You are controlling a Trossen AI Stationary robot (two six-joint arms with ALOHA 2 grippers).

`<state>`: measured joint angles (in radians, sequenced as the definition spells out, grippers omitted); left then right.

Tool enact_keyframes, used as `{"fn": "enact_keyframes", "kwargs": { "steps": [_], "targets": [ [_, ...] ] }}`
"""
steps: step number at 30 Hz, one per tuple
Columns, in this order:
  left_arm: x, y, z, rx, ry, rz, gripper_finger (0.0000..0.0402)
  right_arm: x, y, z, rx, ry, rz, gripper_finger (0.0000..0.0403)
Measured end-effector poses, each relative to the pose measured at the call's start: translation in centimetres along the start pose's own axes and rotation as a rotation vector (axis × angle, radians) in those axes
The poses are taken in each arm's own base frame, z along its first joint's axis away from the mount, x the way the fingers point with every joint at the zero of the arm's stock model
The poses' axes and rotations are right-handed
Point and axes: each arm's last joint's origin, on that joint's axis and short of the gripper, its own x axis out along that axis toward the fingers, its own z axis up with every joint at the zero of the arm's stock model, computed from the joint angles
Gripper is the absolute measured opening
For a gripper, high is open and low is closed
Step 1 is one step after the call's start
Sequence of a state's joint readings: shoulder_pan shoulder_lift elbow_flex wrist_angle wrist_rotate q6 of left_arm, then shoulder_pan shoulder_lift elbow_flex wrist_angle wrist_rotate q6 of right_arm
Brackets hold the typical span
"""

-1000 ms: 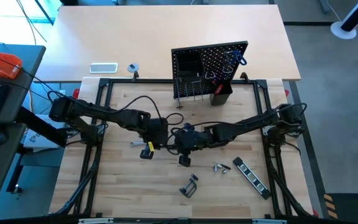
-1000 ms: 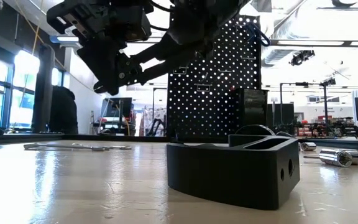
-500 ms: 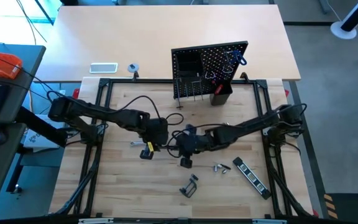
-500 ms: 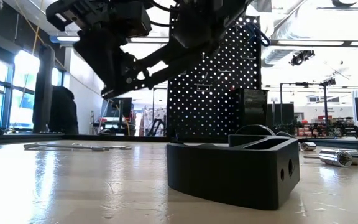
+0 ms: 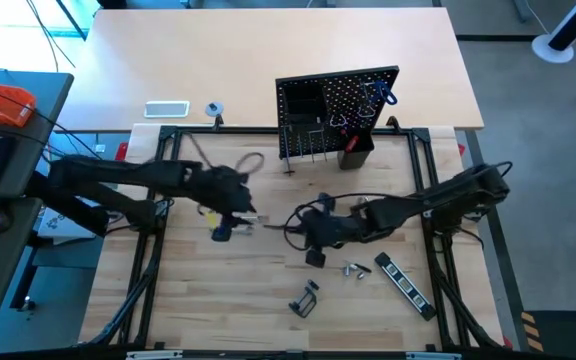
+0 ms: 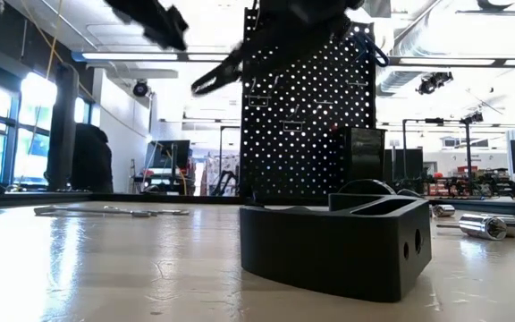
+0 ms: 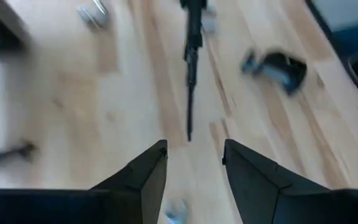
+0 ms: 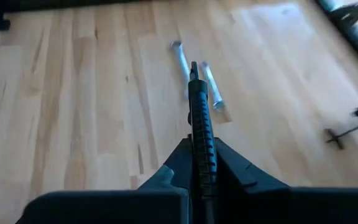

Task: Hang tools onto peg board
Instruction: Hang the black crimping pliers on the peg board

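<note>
We work on the wooden table (image 5: 208,300), with the peg board (image 5: 338,110) standing upright at its far edge. A blue-handled tool (image 5: 380,95) and a red-handled one (image 5: 343,125) already hang on it, above a small black bin (image 5: 356,152).

The right gripper (image 8: 199,146) sits over the middle of the table, well short of the board. Its fingers are clamped on black pliers (image 8: 199,112), gripping the ribbed handle so that the jaws point straight out ahead. The left gripper (image 7: 194,155) hangs over the left part of the table with its fingers spread and nothing between them.

As we judge it, the step in hand is carrying these pliers to the board. To do it well:

- We keep the left arm clear of the right arm's path.
- We lift the pliers clear of the two silver wrenches (image 8: 180,59) lying under their tip.
- We turn the wrist so the jaws point down before we reach the board.
- We pick a free hook or the bin, and line up squarely on it.
- We let go only once the handle is borne.

The pliers could knock the tools already hanging, so we should go in slowly.

The black clamp (image 5: 306,298) and the black striped bar (image 5: 403,280) lie on the near part of the table, still to be hung.

We can read no brand, label or writing on anything here.
</note>
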<state>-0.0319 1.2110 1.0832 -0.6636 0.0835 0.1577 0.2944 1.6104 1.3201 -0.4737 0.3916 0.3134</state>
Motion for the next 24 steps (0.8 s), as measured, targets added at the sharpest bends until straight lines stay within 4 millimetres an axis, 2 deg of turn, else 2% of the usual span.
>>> {"fn": "enact_keyframes", "kwargs": {
  "steps": [6, 11, 16, 20, 24],
  "targets": [
    [-5.5, -0.2, 0.9, 0.023, -0.315, 0.115, 0.0154, -5.1, -0.6, 1.3, -0.01, -0.141, -0.055, 0.0023],
    [-7.7, -0.4, 0.6, 0.063, -0.573, 0.167, 0.0154, -8.4, -0.8, 1.7, -0.045, -0.243, -0.101, 0.0023],
    [-7.1, -0.5, -0.9, 0.103, -0.767, 0.228, 0.0154, -10.9, -0.9, 1.9, -0.076, -0.312, -0.131, 0.0023],
    [-5.2, -0.3, -2.2, 0.102, -0.915, 0.253, 0.0154, -12.1, -1.2, 2.3, -0.089, -0.366, -0.128, 0.0023],
    [-3.1, -0.3, -3.4, 0.093, -1.128, 0.278, 0.0154, -12.5, -1.1, 3.1, -0.128, -0.436, -0.123, 0.0023]
  ]
}}
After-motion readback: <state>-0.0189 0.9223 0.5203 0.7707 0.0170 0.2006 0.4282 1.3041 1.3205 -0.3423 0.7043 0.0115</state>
